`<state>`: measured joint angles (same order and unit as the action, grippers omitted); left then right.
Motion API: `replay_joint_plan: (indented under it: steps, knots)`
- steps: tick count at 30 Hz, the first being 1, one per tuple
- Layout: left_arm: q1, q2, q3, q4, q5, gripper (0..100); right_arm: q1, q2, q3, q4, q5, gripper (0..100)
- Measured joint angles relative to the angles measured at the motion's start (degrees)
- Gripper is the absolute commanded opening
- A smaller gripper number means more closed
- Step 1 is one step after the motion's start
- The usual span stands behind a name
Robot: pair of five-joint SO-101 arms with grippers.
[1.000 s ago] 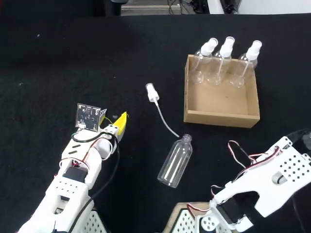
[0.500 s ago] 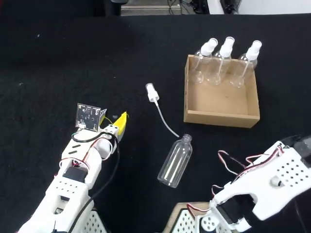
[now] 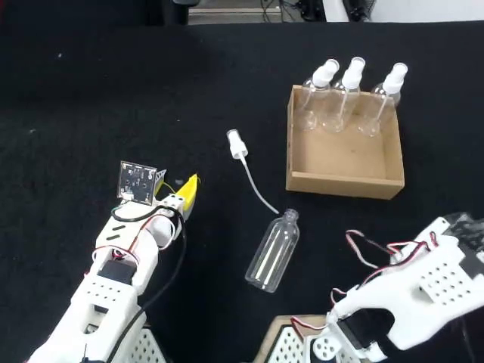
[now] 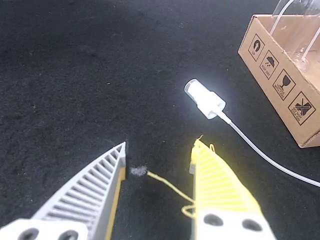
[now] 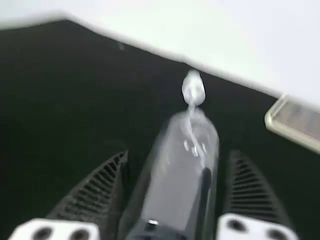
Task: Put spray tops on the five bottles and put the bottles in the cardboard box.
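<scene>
- Left gripper: hangs low over the black table, jaws half open.
- Right gripper: opens around the bottle lying lengthwise between its fingers, with the fitted spray head pointing away from the wrist.
- Loose spray top: lies on the table between the left gripper and the cardboard box, tube trailing towards the open bottle.
- Open bottle: lies on its side, neck towards the box, apart from it.
- Three capped bottles: stand in a row against the box's far wall.
</scene>
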<state>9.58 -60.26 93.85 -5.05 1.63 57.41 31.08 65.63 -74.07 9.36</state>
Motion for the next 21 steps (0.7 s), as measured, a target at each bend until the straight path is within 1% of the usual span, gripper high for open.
replay_joint_plan:
  steps: [2,3,10,13,15,16,19,21]
  knots:
    - [0.0,0.0,0.0,0.0,0.0,21,0.62,-1.58,-0.26,5.63,0.0,37.4]
    - [0.0,0.0,0.0,0.0,0.0,21,0.97,-2.46,-0.26,6.86,0.0,37.2]
    - [0.0,0.0,0.0,0.0,0.0,21,1.23,-16.18,6.33,10.2,0.0,29.4]
    - [0.0,0.0,0.0,0.0,0.0,21,1.23,-24.09,6.24,18.29,0.0,27.5]
    - [0.0,0.0,0.0,0.0,0.0,21,1.23,-29.71,4.22,28.66,0.0,27.6]
    - [0.0,0.0,0.0,0.0,0.0,21,1.23,-32.44,1.93,35.52,-0.53,27.6]
    - [0.0,0.0,0.0,0.0,0.0,21,1.23,-39.74,-7.47,60.66,-3.87,27.6]
    - [0.0,0.0,0.0,0.0,0.0,21,1.23,-42.64,-14.24,78.15,-4.66,27.5]
